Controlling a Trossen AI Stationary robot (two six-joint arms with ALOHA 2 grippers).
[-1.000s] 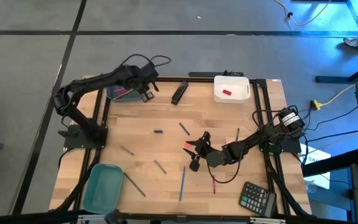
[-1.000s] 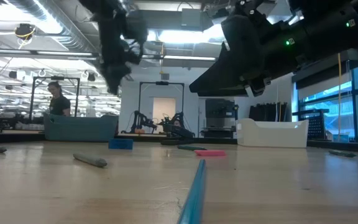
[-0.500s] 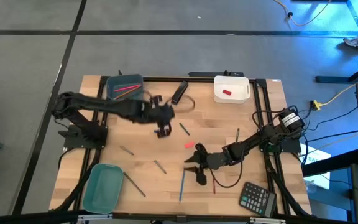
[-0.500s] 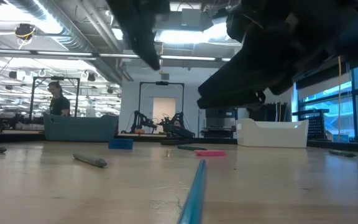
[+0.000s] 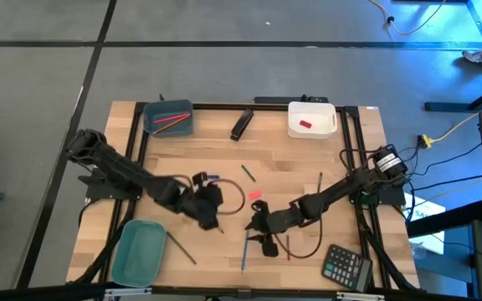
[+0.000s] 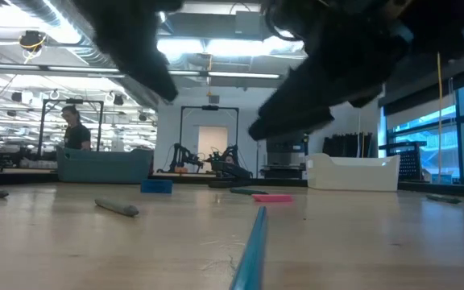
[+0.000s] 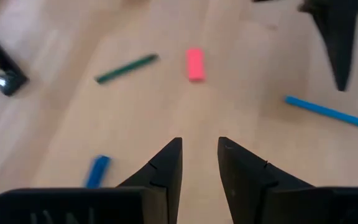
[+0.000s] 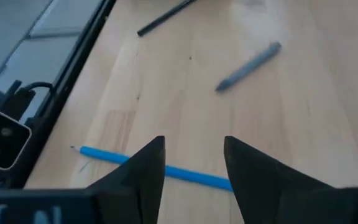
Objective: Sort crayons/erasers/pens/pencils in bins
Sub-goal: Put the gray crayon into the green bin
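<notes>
From above, the left gripper (image 5: pixel 210 205) has swung from the blue-grey bin (image 5: pixel 168 117) down to mid-desk, arm stretched low; the right gripper (image 5: pixel 262 227) has slid nearer the blue pencil (image 5: pixel 246 248). At desk height, both arms blur overhead, the pencil (image 6: pixel 252 242) lying in front. The left wrist shows jaws parted, empty, pointing toward the pink eraser (image 7: pixel 195 64). The right wrist shows jaws released above the pencil (image 8: pixel 160 168).

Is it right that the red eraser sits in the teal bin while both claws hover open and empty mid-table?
Not quite. The red eraser lies in the white bin, as the high view shows; the teal bin looks empty. The left claw and right claw are open and empty.
</notes>
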